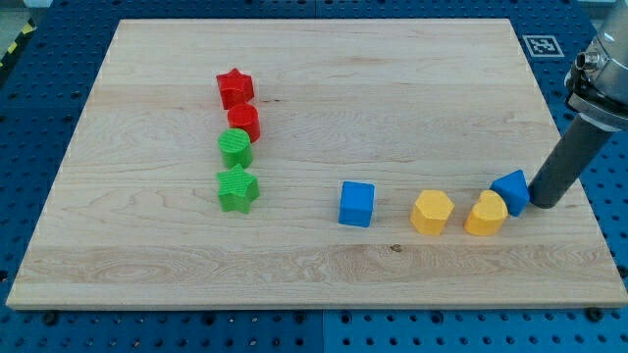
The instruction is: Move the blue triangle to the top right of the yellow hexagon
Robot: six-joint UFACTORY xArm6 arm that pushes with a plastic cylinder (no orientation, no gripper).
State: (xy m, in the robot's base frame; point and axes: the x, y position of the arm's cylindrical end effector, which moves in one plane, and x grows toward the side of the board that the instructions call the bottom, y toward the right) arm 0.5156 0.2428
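Observation:
The blue triangle (511,189) sits at the view's lower right, touching the upper right of a yellow block (486,215). The yellow hexagon (432,212) lies just left of that yellow block. My tip (541,205) rests against the blue triangle's right side, with the dark rod slanting up to the view's right edge.
A blue cube (356,204) lies left of the yellow hexagon. At the view's left a column holds a red star (235,87), a red round block (243,122), a green round block (235,148) and a green star (237,188). The wooden board's right edge (579,186) is close to my tip.

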